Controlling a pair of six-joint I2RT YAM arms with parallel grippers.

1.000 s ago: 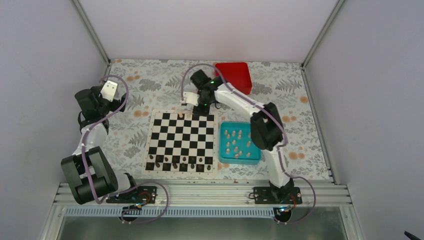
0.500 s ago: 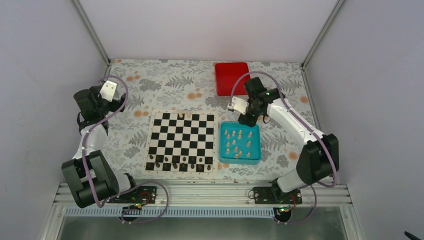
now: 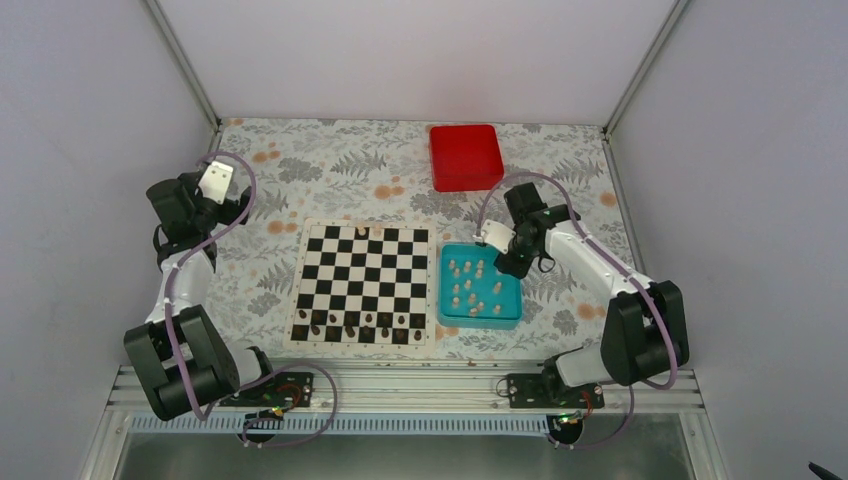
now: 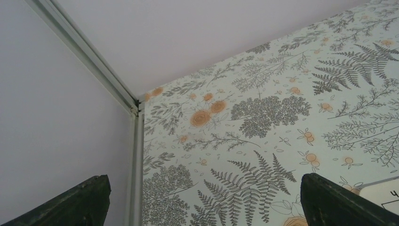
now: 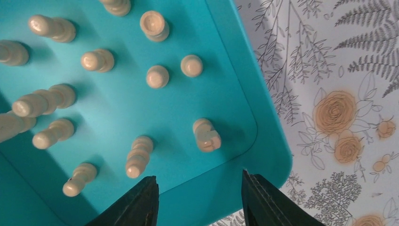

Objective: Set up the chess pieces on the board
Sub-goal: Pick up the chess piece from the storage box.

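The black-and-white board (image 3: 365, 280) lies mid-table. Two cream pieces (image 3: 366, 231) stand on its far row, and dark brown pieces (image 3: 350, 323) line its near rows. Several cream pieces (image 3: 472, 285) stand in the teal tray (image 3: 480, 322) right of the board. My right gripper (image 3: 499, 262) is open and empty above the tray's far right corner. In the right wrist view the gripper (image 5: 198, 178) hangs over the tray's rim (image 5: 263, 155), just short of a slotted-top cream piece (image 5: 205, 135). My left gripper (image 3: 215, 185) is open and empty, far left of the board.
A red box (image 3: 465, 156) sits at the back, beyond the tray. The left wrist view shows its gripper (image 4: 203, 180) over the floral tablecloth, near the metal post (image 4: 136, 141) at the wall corner. Walls close in the left, right and back sides.
My right arm has swung from the board's far edge rightward and is now over the teal tray's far right corner. The left arm has not moved.
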